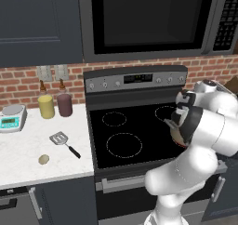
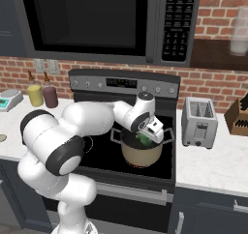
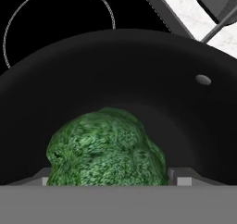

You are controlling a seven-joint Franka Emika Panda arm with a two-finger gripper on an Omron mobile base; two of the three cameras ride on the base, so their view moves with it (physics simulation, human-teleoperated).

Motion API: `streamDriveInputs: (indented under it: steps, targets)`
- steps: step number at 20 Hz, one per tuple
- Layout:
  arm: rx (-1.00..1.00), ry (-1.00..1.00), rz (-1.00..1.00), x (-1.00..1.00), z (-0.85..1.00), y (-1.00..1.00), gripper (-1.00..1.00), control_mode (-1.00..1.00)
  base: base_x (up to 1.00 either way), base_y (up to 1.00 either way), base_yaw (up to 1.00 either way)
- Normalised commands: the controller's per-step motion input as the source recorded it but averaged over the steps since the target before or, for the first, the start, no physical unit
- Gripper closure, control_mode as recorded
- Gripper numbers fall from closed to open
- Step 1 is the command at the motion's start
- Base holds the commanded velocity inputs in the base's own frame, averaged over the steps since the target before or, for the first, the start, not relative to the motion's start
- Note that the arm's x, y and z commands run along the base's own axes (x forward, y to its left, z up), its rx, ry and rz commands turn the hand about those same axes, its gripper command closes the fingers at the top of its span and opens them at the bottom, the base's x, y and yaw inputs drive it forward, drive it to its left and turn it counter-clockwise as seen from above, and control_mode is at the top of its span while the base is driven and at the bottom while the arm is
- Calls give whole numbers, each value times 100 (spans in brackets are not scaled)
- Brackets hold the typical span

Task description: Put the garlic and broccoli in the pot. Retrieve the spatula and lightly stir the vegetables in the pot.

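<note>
The hand (image 2: 147,137) hangs over the mouth of the pot (image 2: 141,153), which sits on the stove (image 1: 135,135) toward its front right corner, and it pinches the broccoli (image 3: 106,149) between its fingers. In the hand view the green floret sits just above the pot's dark interior, with a grey finger tip (image 3: 183,177) showing at each side of it. The garlic (image 1: 43,159) lies on the white table (image 1: 28,145) near its front edge, left of the stove. The spatula (image 1: 64,142) is just beyond it, toward the middle of the table, head pointing to the back wall. The step in hand looks like the broccoli drop, with garlic and stirring left to do. Risks: if the fingers spread while the hand is off-centre, the floret could hit the rim and bounce onto the stove. The wrist is very close to the pot, so a careless pull-out could clip a grey side handle and shove the pot. The garlic is round and near the table edge, so a poor pinch could roll it off. A yellow jar (image 1: 46,106), a maroon jar (image 1: 64,104) and a scale (image 1: 11,117) stand at the back of the table, well apart from the garlic and spatula.
</note>
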Motion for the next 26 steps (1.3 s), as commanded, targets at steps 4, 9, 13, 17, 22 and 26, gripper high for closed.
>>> streamDriveInputs:
  steps: [4, 9, 13, 17, 22, 26]
  targets:
    - [0, 0, 0, 23, -18, 0, 100, -100, 0, 0, 0]
    - [0, 0, 0, 19, -20, 0, 100, -100, 0, 0, 0]
    - [0, 0, 0, 20, -21, 0, 100, -100, 0, 0, 0]
    - [0, 0, 0, 7, -11, 0, 100, -100, 0, 0, 0]
    - [0, 0, 0, -19, -1, 0, -100, -100, 0, 0, 0]
    - [0, 0, 0, -53, 0, 0, -100, -100, 0, 0, 0]
